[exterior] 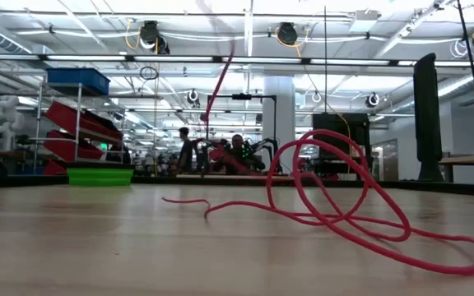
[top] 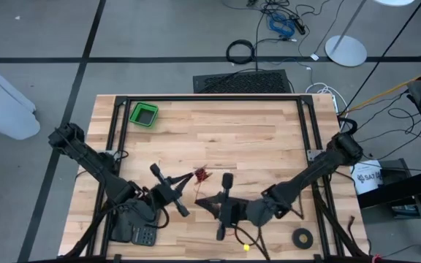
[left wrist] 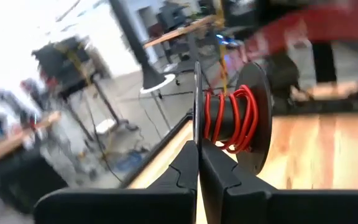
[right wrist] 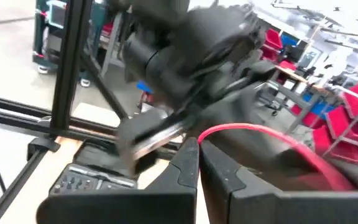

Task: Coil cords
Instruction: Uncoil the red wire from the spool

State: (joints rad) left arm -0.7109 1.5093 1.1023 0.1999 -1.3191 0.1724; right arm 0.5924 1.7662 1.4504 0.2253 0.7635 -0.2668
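A red cord (exterior: 344, 215) lies in loose loops on the wooden table, and one strand of it (exterior: 220, 74) rises out of the top of the low view. Part of the cord is wound on a small black spool (left wrist: 232, 118). My left gripper (left wrist: 199, 149) holds that spool level above the table's near middle. My right gripper (right wrist: 199, 146) is right beside it (top: 203, 200), shut on the cord. From above, only a bit of red (top: 199, 175) shows between the two grippers. My left gripper pinches the spool's thin flange (left wrist: 197, 118) edge-on between its two fingertips. The fingers come level, and the spool sits clear of the table with its axle level. Red turns sit between this flange and the other one (left wrist: 261, 106). My right gripper pinches the red cord (right wrist: 211, 132) between its two fingertips, the fingers about level. A single strand leaves the tips and arcs away to the right in that wrist's view. The strand is curved, not drawn taut.
A green bin (top: 144, 115) stands at the table's far left. A flat black tape ring (top: 302, 236) lies at the near right, and a small yellow piece (top: 245, 247) hangs on the right gripper's cable. A dark keypad box (top: 141, 235) sits under the left arm. A black frame (top: 210, 97) runs round the table.
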